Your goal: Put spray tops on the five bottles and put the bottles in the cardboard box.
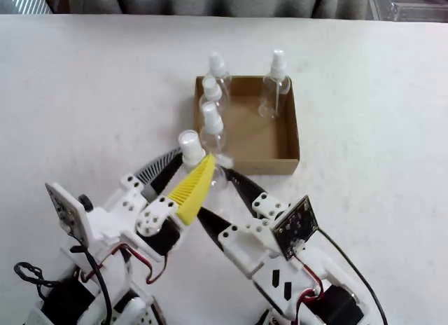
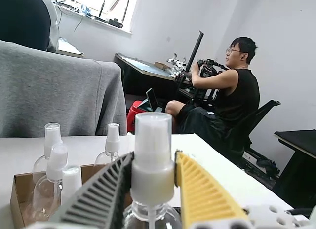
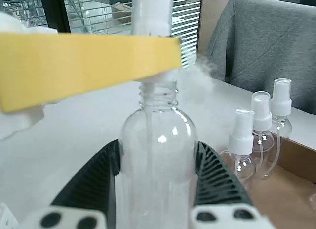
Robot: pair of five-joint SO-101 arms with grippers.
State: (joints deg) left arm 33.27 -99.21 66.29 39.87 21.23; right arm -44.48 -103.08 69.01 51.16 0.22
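Note:
A clear bottle (image 3: 157, 155) stands upright just in front of the cardboard box (image 1: 283, 160), with my right gripper (image 3: 155, 182) shut on its body between two black fingers. Above it my left gripper (image 2: 153, 189), one finger grey and one yellow (image 1: 192, 188), is shut on the white spray top (image 2: 153, 155). The top's tube runs down into the bottle, and the neck thread (image 3: 158, 95) still shows bare below the top. In the high view the held top (image 1: 190, 146) sits near the box's front left corner.
Three capped bottles (image 1: 212, 122) line the box's left wall and one (image 1: 276, 83) stands in its far right corner. The box's floor (image 1: 262, 139) on the near right is bare. White table (image 1: 91, 94) lies all around; a grey cloth (image 2: 59, 95) hangs behind.

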